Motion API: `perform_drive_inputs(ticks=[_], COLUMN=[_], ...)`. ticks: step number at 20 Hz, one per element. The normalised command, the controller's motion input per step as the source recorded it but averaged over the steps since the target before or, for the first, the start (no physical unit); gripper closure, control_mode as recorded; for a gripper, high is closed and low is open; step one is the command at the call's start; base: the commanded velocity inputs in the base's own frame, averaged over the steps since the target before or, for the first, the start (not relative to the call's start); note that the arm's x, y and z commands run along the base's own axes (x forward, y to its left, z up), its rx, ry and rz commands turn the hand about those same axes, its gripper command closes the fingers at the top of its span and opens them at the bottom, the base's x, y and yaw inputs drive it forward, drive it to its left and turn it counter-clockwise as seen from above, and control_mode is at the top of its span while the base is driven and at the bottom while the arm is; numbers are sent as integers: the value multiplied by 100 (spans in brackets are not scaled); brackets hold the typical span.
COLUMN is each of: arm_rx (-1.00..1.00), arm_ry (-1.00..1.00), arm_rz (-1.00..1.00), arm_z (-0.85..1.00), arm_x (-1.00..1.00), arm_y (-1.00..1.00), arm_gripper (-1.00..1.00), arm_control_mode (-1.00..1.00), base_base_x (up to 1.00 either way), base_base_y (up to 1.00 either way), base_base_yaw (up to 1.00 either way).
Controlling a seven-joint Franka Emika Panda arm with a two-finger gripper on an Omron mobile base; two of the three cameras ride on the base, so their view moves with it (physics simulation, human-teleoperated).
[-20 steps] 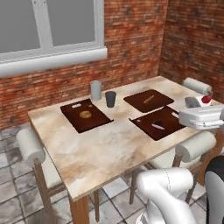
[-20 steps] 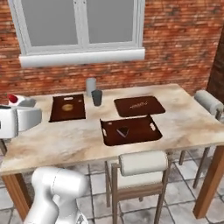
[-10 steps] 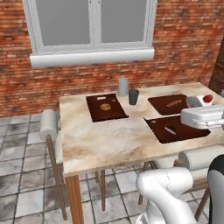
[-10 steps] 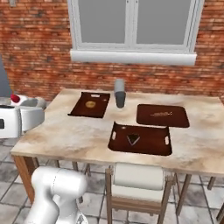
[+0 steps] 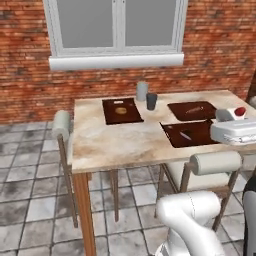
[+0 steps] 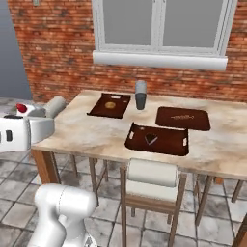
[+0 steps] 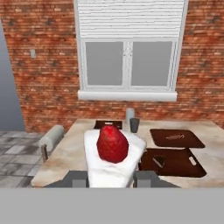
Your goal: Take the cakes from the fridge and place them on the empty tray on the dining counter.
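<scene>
Brick-walled dining room: gripper [image 7: 107, 178] clamps white red-topped cake wedge [image 7: 113, 158]; dark brown empty-side tray [image 7: 173, 162] lies ahead-right, chocolate slice [image 7: 159, 161] already on it.

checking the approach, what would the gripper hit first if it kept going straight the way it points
The gripper, shut on the white cake, points over the dining counter. Likely first: the dark cup or the window wall; depth is unclear.

I am seeing my tool [image 7: 110, 178] gripping the white red-topped cake [image 7: 111, 155], with the worktop [image 7: 70, 151] and dark tray [image 7: 173, 162] lying beyond it.
</scene>
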Motion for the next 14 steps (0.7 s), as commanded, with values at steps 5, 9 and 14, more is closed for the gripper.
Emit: perform_drive_inputs(ticks=[5, 9, 14], arm_rx=[0, 0, 0], arm_ry=[0, 0, 0], arm_rz=[0, 0, 0], arm_z=[0, 0, 0], arm_x=[0, 0, 0], arm_y=[0, 0, 0], arm_gripper=[100, 100, 100], arm_control_mode=[100, 100, 100], base_base_x=[-75, -18, 4], base_base_y=[-94, -100, -100], base_base_yaw=[2, 13, 13])
